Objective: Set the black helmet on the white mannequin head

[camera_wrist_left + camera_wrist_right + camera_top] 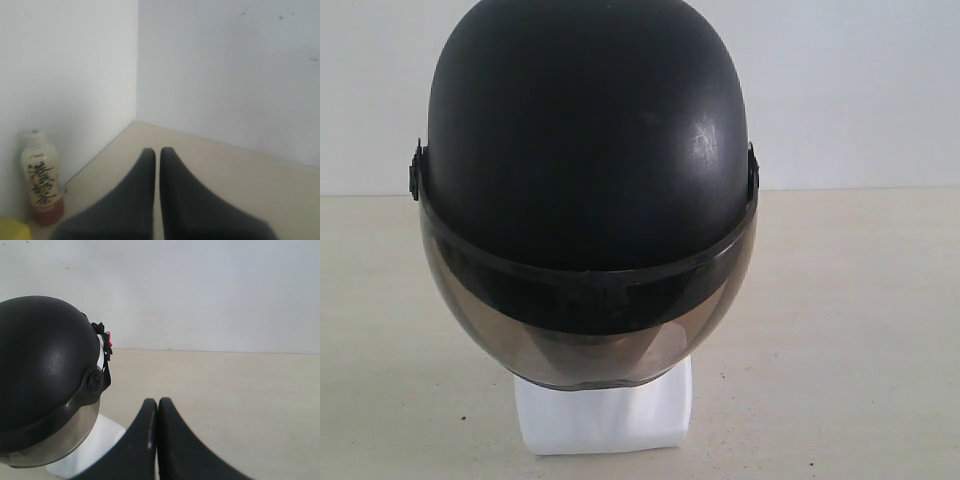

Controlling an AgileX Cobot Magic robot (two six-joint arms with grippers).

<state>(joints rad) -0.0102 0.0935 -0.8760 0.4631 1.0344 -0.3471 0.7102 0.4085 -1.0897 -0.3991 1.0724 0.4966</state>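
Observation:
The black helmet (585,140) sits on the white mannequin head, whose blocky base (605,415) shows below the smoky visor (590,335); the face is hidden behind the visor. In the right wrist view the black helmet (42,365) covers the white mannequin head (92,447), and my right gripper (157,402) is shut and empty, beside the base and apart from it. My left gripper (157,151) is shut with only a thin slit between its fingers, holding nothing, and points at a wall corner away from the helmet. Neither gripper shows in the exterior view.
A drink bottle (41,177) with a yellow label stands against the white wall (70,75) near the left gripper, with a yellow object (12,230) beside it. A beige tabletop (850,330) runs to white walls behind.

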